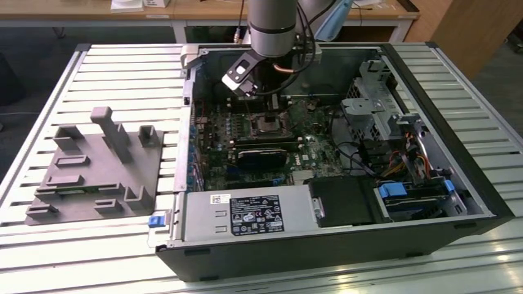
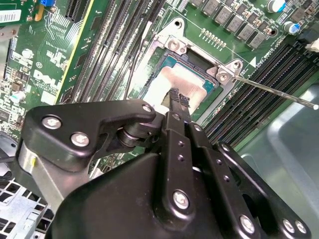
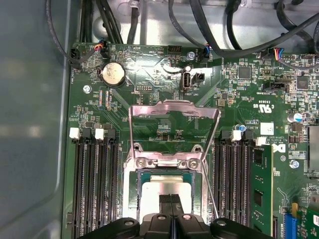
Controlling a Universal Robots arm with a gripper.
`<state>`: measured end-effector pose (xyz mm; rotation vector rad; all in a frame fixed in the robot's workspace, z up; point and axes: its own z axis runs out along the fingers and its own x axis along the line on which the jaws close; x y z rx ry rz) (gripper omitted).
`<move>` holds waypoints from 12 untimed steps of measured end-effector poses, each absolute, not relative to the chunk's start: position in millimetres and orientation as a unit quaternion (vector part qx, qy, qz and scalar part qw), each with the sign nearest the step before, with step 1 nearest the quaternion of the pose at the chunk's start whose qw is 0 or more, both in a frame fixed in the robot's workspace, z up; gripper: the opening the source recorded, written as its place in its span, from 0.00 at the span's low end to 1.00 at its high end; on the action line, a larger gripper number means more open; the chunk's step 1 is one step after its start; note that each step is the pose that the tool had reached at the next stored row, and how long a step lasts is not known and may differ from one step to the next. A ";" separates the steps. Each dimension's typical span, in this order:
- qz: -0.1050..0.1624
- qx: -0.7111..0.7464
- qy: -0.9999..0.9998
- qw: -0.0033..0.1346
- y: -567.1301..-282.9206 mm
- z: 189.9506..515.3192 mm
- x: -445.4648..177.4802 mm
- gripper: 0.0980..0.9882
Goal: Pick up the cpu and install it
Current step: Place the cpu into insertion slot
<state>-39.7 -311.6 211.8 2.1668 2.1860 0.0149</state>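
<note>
The cpu, a flat square chip with a shiny silver top, lies flat inside the motherboard socket. It shows in both wrist views, its silver top partly covered by the fingers. My gripper hangs right over the chip with its two black fingers pressed together, tips at or just above the metal top; contact cannot be told. Nothing sits between the fingers. In the first wrist view the gripper is over the chip's middle. In the exterior view the gripper reaches down into the open computer case.
The socket's metal load plate stands flipped open, and its thin lever sticks out sideways. Memory slots flank the socket. A grey fixture block with upright posts sits at the exterior view's left, outside the case.
</note>
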 end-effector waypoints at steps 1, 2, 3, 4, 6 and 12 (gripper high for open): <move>0.005 0.704 0.710 0.032 -311.7 212.1 -39.8 0.01; 0.005 0.704 0.710 0.032 -311.6 212.2 -39.8 0.01; 0.005 0.704 0.710 0.032 -311.7 212.5 -39.8 0.01; 0.005 0.704 0.710 0.032 -311.6 212.7 -39.8 0.01; 0.005 0.704 0.710 0.032 -311.6 213.1 -39.7 0.01; 0.005 0.704 0.710 0.032 -311.6 214.5 -39.7 0.01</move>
